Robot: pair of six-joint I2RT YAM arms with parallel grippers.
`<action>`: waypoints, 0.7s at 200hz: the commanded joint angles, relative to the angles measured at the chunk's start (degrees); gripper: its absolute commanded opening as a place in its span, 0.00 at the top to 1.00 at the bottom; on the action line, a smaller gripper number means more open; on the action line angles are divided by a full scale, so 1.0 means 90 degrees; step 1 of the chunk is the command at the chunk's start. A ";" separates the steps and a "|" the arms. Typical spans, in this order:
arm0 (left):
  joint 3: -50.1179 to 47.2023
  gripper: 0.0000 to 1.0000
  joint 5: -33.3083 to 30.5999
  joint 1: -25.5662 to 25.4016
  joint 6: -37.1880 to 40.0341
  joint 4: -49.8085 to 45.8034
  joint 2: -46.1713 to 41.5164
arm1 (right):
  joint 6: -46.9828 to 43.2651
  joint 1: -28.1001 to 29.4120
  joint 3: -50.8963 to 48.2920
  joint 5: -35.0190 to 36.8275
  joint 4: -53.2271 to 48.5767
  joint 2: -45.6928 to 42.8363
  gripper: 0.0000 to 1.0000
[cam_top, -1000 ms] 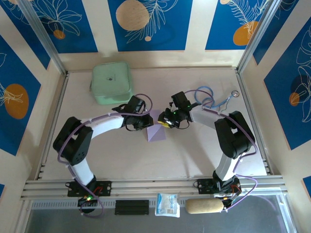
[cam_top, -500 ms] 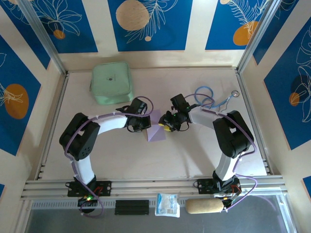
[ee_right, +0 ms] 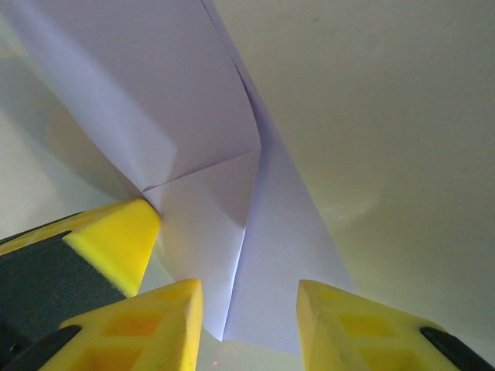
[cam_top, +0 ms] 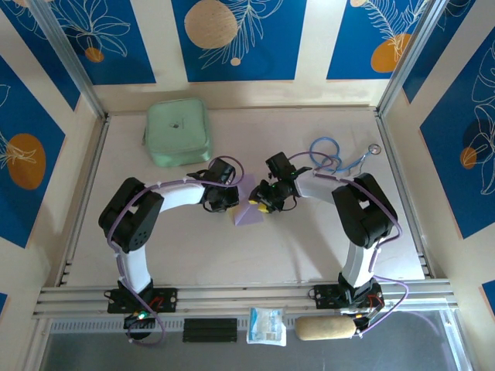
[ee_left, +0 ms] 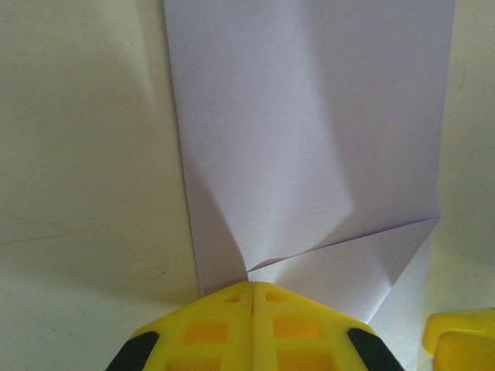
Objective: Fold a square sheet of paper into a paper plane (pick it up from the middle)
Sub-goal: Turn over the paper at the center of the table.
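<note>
- Seemingly mid-fold, the sheet of paper (cam_top: 249,212) is seen from above lying near the middle of the table (cam_top: 309,247), between the two arms. It is still a broad sheet, only partly folded at its near end. The left claw (cam_top: 235,202) is set at its left edge and the right claw (cam_top: 261,204) at its right. A green pouch (cam_top: 178,131) is left well apart at the back.
- From the left wrist, the left claw (ee_left: 253,291) is shown with its tips pressed together at the near edge of the sheet of paper (ee_left: 309,131), apparently nipping it where a slanted crease ends. Part of the right claw (ee_left: 461,338) is caught at the lower right.
- From the right wrist, the right claw (ee_right: 247,309) is seen with its jaws apart, straddling the lowest corner of the sheet of paper (ee_right: 178,100) without gripping it. The left claw (ee_right: 116,232) is seen touching the crease.
- An early diagonal fold is judged to be in hand. Next, the loose corner probably needs to be taken by the right claw and laid over squarely while the left edge is kept pinned, or the thin paper may be skewed.
</note>
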 commanded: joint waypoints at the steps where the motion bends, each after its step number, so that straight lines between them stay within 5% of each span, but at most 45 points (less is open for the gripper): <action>1: -0.0081 0.99 -0.0196 0.0030 -0.0132 -0.0333 0.0196 | 0.0040 0.0106 0.0223 -0.0006 -0.0065 0.0168 0.63; 140: -0.0192 1.00 -0.0065 0.0038 -0.0207 -0.0177 0.0220 | -0.0126 0.0249 0.0376 -0.0272 0.0157 0.0572 0.72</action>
